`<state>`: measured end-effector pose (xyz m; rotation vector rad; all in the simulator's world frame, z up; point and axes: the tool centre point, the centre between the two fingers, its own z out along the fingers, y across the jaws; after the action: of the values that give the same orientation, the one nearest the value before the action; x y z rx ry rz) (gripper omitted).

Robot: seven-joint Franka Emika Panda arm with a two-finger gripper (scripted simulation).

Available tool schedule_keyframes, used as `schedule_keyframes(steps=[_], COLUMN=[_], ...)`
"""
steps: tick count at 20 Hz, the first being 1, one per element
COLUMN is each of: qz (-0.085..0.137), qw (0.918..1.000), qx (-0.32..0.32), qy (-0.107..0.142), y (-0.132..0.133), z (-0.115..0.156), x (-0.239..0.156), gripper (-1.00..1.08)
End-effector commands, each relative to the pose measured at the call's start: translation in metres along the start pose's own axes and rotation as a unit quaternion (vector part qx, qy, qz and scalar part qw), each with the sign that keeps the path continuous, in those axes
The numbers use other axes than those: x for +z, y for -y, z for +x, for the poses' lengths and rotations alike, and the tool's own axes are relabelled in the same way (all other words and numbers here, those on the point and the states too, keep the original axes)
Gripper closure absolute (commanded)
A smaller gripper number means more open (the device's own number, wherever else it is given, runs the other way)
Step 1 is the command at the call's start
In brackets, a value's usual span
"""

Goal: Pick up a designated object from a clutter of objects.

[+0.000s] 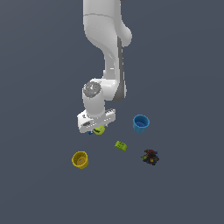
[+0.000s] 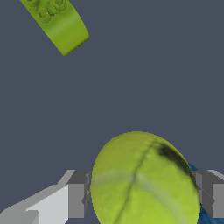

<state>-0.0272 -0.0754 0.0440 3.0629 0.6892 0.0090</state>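
Note:
The designated object, a yellow-green ball [image 1: 99, 130] with a dark slit-like mark, sits right under the arm's hand in the exterior view. In the wrist view the ball [image 2: 144, 179] fills the space between the two grey fingers [image 2: 78, 194], and both pads touch its sides. My gripper [image 1: 97, 127] [image 2: 144, 192] is shut on the ball. A tiny blue piece [image 1: 89, 132] lies close beside the ball, mostly hidden behind it in the wrist view.
The rest of the clutter lies around: a green studded block [image 1: 121, 145] [image 2: 59, 24], a blue cup [image 1: 141, 123] toward the exterior view's right, a yellow cup [image 1: 80, 159] toward its left, and a dark multicoloured toy [image 1: 150, 156].

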Motion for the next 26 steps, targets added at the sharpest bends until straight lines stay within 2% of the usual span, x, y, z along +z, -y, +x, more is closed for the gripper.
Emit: schedule_keyframes(steps=[1,15,26], qz=[0.002,0.000,0.000], qw=[1.0000,1.0000,1.0000], qx=[0.000,0.000,0.000], qy=[0.003,0.000,0.001], y=[0.001,0.010,0.035], z=[-0.002,-0.007,-0.025], x=[0.003,-0.027,-0.099], gripper=[1.08,1.08,1.08])
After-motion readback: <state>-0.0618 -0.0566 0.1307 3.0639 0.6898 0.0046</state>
